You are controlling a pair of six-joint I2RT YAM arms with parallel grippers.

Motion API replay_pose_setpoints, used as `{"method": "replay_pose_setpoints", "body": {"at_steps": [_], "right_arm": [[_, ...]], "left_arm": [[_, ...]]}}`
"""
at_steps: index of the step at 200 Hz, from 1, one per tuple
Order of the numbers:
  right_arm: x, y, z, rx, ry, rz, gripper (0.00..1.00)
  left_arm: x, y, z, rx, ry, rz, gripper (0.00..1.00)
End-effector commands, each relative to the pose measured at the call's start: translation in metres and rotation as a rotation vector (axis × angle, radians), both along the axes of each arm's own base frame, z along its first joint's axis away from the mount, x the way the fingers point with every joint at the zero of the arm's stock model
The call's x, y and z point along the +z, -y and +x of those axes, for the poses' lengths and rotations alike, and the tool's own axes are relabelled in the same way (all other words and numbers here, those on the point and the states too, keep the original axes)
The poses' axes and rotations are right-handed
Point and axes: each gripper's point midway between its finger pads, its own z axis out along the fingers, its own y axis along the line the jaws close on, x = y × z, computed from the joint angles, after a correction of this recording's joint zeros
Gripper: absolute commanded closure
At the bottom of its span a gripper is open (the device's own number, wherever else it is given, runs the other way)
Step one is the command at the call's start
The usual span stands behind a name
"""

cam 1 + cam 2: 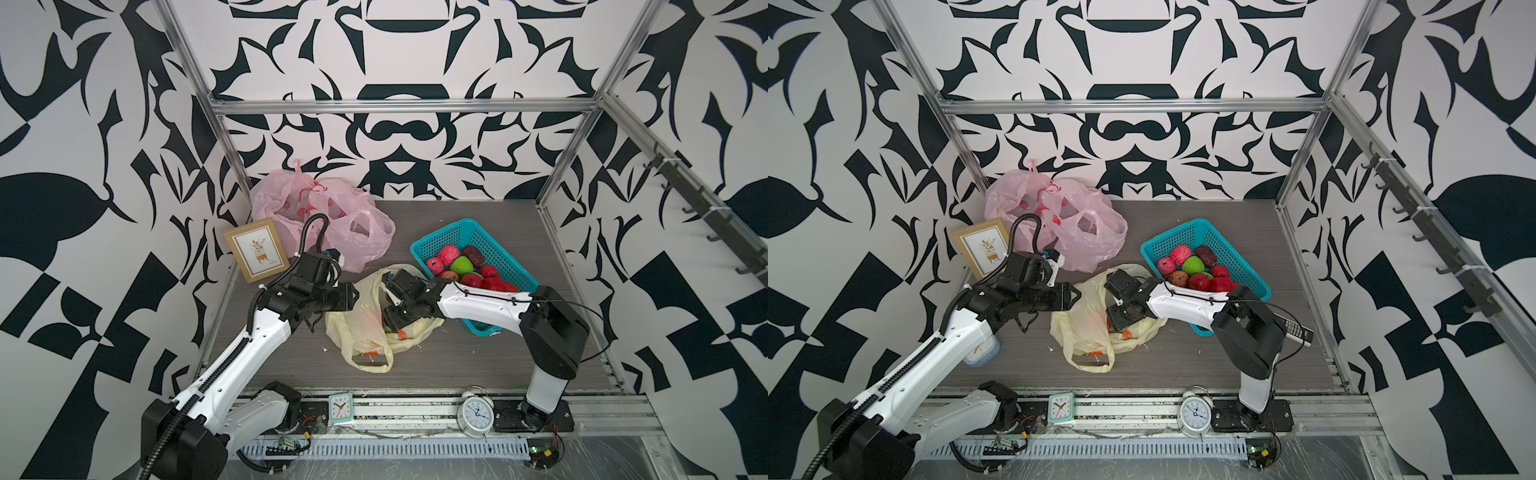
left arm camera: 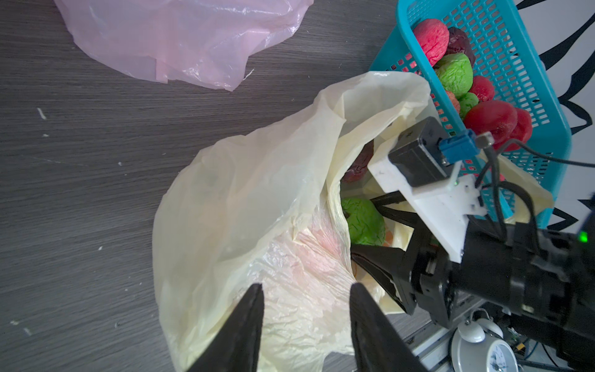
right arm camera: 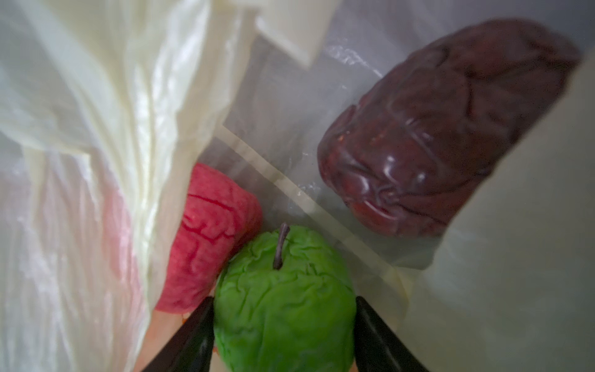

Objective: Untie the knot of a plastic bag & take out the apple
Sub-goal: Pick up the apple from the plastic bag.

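A pale yellow plastic bag lies mid-table with its mouth gaping; no knot shows on it. My right gripper reaches inside it and is shut on a wrinkled green apple, one finger pressed to each side. A pink-red apple and a dark red apple also lie in the bag. In the left wrist view the green apple shows through the mouth. My left gripper hovers open over the bag's left side, holding nothing.
A teal basket with several apples stands right behind the bag, against the right arm. Pink bags and a picture frame sit at the back left. Two clocks stand on the front rail.
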Motion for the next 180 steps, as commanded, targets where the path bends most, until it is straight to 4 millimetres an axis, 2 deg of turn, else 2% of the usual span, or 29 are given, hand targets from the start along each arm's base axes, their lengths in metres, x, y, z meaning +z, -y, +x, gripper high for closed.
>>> {"method": "replay_pose_setpoints", "body": {"at_steps": [1,27,82,96,116,137,147,157,180], "right_arm": [[0.007,-0.003,0.006,-0.007,0.021,-0.002,0.44],[0.026,-0.002,0.002,0.002,0.038,0.035,0.48],[0.092,0.015,0.0,-0.015,0.136,0.153,0.5],[0.113,0.024,0.0,-0.027,0.163,0.203,0.5],[0.155,0.039,0.001,-0.054,0.227,0.32,0.5],[0.193,0.071,0.012,-0.135,0.343,0.375,0.5],[0.202,0.092,0.02,-0.184,0.388,0.35,0.5],[0.203,0.116,0.03,-0.246,0.413,0.294,0.5],[0.191,0.183,0.044,-0.417,0.448,0.045,0.5]], "left_arm": [[0.008,0.001,-0.002,-0.015,0.012,-0.006,0.52],[0.014,0.0,-0.001,-0.017,0.028,-0.001,0.52],[0.033,-0.002,0.008,-0.006,0.088,0.009,0.47],[0.04,0.001,0.01,-0.021,0.112,-0.002,0.46],[0.049,0.008,0.011,-0.054,0.135,-0.028,0.46],[0.054,0.018,0.007,-0.115,0.134,-0.051,0.46],[0.053,0.024,0.004,-0.144,0.136,-0.05,0.45],[0.051,0.029,0.001,-0.165,0.143,-0.032,0.44],[0.043,0.042,-0.005,-0.224,0.153,0.018,0.43]]}}
